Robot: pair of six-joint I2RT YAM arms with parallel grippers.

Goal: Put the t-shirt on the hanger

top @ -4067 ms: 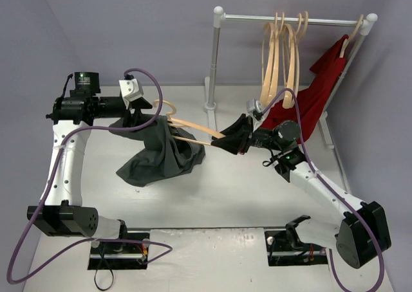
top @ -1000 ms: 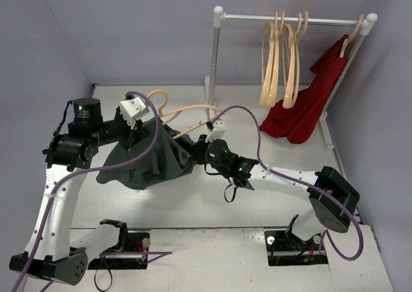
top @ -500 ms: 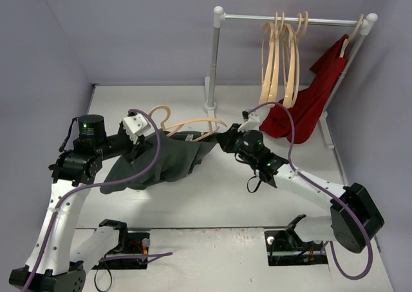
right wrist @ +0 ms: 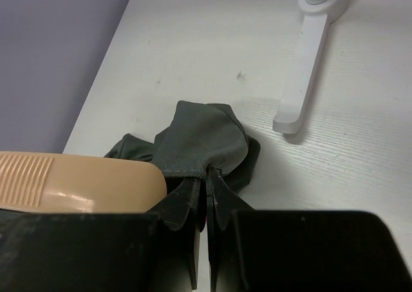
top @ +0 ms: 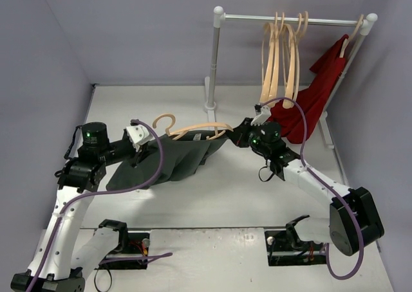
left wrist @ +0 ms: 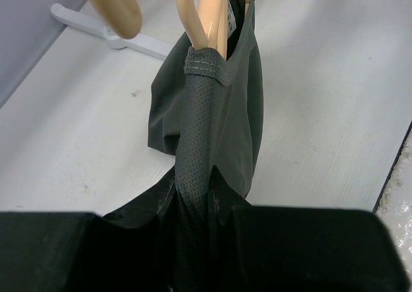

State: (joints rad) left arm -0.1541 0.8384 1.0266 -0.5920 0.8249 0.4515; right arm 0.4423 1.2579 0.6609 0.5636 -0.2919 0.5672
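Grey-green t-shirt stretched between left tool, right tool; both clench it.

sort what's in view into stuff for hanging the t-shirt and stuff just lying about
For the job:
- t-shirt, pinched by the left gripper and the right gripper
- hanger, its arms going into the shirt

Lying about:
- red garment, hung at the right end of the rack
- spare hangers on the rack

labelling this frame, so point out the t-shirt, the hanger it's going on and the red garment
t-shirt [top: 170, 162]: top view, middle of the cloth
hanger [top: 193, 126]: top view, on its curved arm
red garment [top: 317, 98]: top view, middle of the cloth
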